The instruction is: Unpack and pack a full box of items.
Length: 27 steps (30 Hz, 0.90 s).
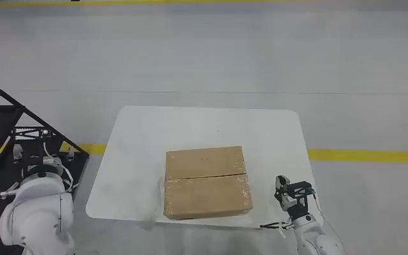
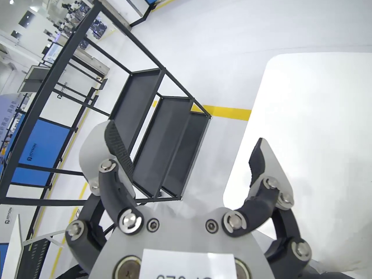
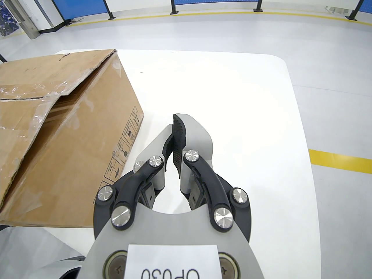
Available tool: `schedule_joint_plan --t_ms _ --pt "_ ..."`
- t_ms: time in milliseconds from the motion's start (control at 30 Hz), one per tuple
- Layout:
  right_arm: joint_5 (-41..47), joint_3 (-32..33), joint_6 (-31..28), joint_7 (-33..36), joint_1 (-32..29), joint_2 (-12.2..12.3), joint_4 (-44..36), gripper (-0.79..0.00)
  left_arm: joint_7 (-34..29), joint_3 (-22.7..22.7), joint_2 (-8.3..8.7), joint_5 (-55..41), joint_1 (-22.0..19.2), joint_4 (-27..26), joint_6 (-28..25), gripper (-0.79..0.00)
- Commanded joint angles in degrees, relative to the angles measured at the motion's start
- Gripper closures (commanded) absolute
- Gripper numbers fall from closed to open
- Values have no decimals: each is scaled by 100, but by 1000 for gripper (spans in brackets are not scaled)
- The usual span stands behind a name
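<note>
2 white arms [image 1: 38, 213] — grey-plated jaws, black links [image 3: 203, 175], silver screws [image 3: 223, 215], ribbed black pads [image 3: 178, 134], white printed label [image 3: 173, 262]

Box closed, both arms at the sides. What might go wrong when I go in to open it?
The right gripper is shut beside the cardboard box; it may shove the box instead of catching a flap. The torn tape on the creased flaps could snag or rip. The left gripper, open, hangs at the table edge near the black steps; a swing might clip either.
</note>
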Motion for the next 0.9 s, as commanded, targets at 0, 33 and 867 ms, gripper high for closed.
schedule_joint_plan --t_ms 0,33,867 --pt "-10 -15 9 -11 -1 -4 12 0 28 216 3 -21 -13 -22 -164 -785" --pt "-42 -18 24 -11 -5 -5 17 0 36 357 2 -63 -19 -52 -246 -785" --pt "-145 93 184 -115 -238 -25 -23 0 -7 5239 -218 170 -657 1299 -810 -785"
